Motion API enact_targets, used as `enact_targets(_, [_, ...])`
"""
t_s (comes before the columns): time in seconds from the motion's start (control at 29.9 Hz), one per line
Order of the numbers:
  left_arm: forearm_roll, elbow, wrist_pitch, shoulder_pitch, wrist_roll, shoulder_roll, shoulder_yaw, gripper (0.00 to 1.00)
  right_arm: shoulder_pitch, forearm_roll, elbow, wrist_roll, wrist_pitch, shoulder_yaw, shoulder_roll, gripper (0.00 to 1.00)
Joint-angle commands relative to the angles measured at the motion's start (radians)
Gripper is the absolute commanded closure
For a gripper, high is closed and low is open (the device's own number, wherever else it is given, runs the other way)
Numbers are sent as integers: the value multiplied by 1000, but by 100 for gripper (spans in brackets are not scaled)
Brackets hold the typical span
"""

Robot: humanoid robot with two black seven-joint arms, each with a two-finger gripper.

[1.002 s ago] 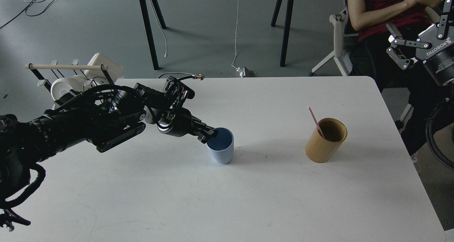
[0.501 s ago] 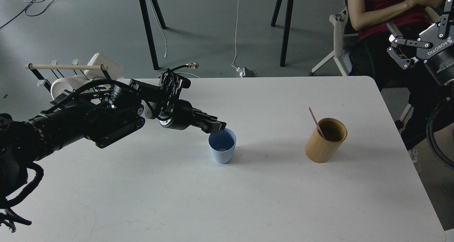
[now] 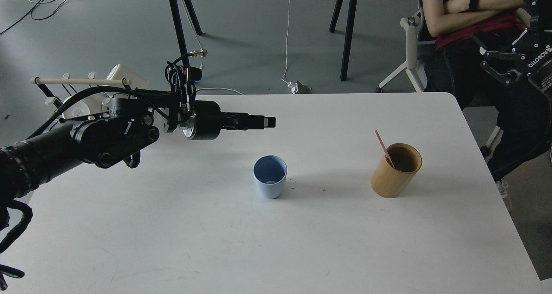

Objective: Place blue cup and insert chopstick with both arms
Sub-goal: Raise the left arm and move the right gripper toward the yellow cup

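Our left gripper [image 3: 268, 122] hangs in the air above and behind the blue cup [image 3: 270, 182], well clear of it and holding nothing. We see it edge-on, so we cannot tell whether its fingers stand apart or together. Our right gripper [image 3: 496, 52] is raised at the upper right edge of the view, beyond the table [image 3: 276, 242]. Its fingers stand apart and hold nothing.

The blue cup stands upright and free near the middle of the table, mouth up. We judge it light, rigid and smooth. A pinch over the rim, one finger inside and one outside, should hold it, with moderate force to avoid slip or tipping.

The chopstick [image 3: 383, 147] leans inside the bamboo cylinder [image 3: 396, 170], its upper end projecting above the rim to the left. The cylinder stands well to the right of the cup. We judge the chopstick light, stiff, thin and liable to pivot between flat pads. The exposed upper end is the only accessible place to take hold.

Count:
- blue cups: one
- chopsticks: one
- bamboo cylinders: one
- racks [image 3: 82, 85] at the far left table edge: one, holding white ware too hidden to count
- grippers: two
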State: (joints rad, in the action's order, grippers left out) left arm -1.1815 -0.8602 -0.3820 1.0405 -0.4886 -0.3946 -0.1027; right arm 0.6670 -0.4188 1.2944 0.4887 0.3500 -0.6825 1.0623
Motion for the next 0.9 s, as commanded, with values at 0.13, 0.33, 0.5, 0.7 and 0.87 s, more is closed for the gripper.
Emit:
enact_targets(0.13, [169,-128,-18,-137,0,-7,-280,9,6,-345,91,0,-22,-20,119,1])
enact_targets(0.33, [276,-161,-107,-198,0,-15,-482,9,2,-665,233,0,-163,-12,174,1])
enact_targets(0.5, [361,-160,-107,-212,0,-75,-525,7,-12,-1003,278,0,-362,108,182,1])
enact_targets(0.7, [387,-160,-107,-227,0,-87,-529,6,-14,-1259,230,0,-557,276,159,2])
enact_targets(0.87, [387,-157,-107,-234,0,-73,-529,6,-15,-1333,210,0,-643,349,142,2])
